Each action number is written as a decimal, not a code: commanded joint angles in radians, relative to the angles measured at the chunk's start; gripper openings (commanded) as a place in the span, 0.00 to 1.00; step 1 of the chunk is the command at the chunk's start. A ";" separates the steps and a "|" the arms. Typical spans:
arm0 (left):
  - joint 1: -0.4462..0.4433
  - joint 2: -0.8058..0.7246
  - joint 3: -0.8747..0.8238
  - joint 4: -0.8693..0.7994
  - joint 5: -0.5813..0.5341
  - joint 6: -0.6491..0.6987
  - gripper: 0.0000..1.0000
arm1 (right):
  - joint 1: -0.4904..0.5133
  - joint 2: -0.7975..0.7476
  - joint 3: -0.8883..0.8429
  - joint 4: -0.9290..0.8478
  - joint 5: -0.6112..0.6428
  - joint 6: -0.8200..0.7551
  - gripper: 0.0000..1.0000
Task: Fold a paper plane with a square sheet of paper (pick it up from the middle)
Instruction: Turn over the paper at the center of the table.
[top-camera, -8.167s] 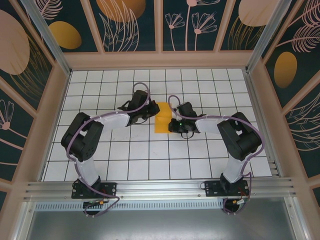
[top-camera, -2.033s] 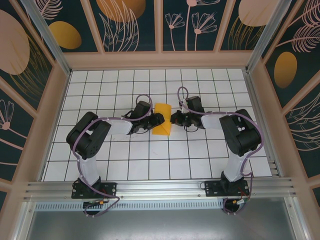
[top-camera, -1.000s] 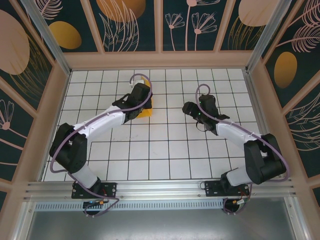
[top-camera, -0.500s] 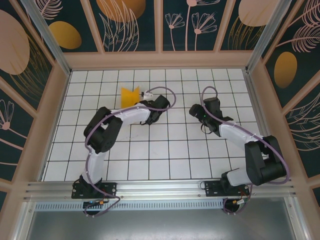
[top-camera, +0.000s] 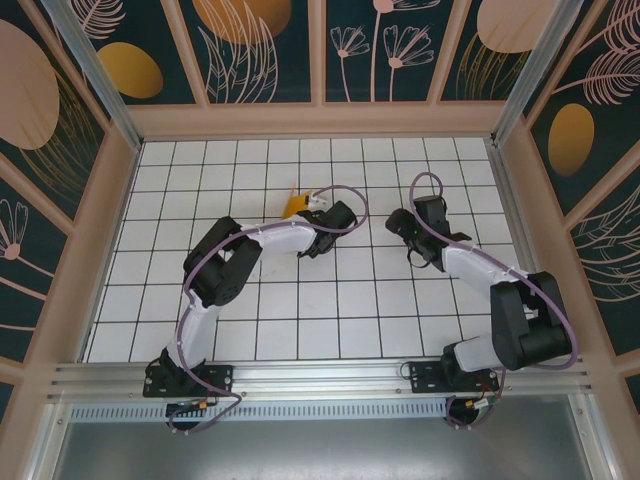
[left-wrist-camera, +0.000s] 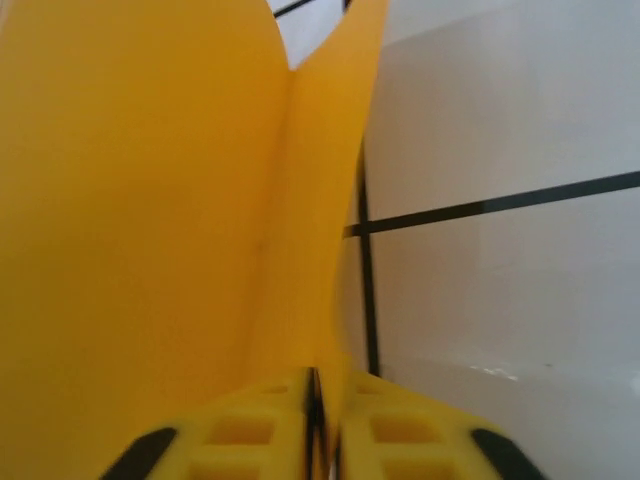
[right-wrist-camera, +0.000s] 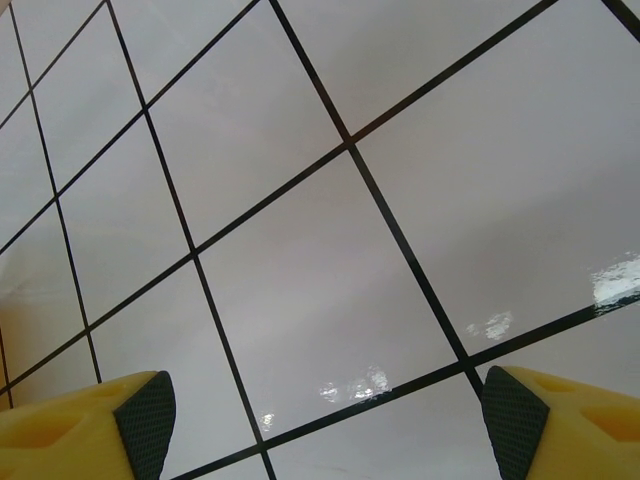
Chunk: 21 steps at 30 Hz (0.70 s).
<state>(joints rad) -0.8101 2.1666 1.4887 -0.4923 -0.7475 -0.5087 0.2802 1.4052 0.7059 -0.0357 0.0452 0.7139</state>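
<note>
1. Shifted since half a second ago: the paper plane (top-camera: 293, 203) has been carried rightward across the far tiles. It is now seen as a smaller, edge-on orange sliver, apparently held off the table (top-camera: 330, 330).
2. It is pinched along its side edge by the left gripper (top-camera: 309, 203). In the wrist view the yellow fingers (left-wrist-camera: 240, 435) are drawn almost together, with that edge running down between them. A hold at the side edge is judged to be what lets the two wings splay to either side.
3. Whether that pinch is being eased cannot be told from these views.
4. The right gripper (top-camera: 402, 223) is parked well apart on the right. Its jaws are spread wide over bare tiles and nothing is held between them. It seems to be kept clear so that the plane is left to one arm.
</note>
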 joint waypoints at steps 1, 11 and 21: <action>0.002 -0.004 -0.015 0.051 0.107 0.002 0.25 | -0.013 -0.021 0.014 -0.027 -0.004 0.007 0.83; 0.003 -0.357 -0.200 0.334 0.616 -0.033 0.61 | -0.018 -0.037 0.080 -0.043 -0.047 -0.049 0.83; 0.151 -0.594 -0.448 0.463 0.628 -0.186 0.58 | 0.083 0.067 0.202 0.049 -0.248 -0.102 0.77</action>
<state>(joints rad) -0.7269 1.5848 1.1164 -0.0692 -0.1493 -0.6159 0.3096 1.4239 0.8436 -0.0441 -0.1219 0.6434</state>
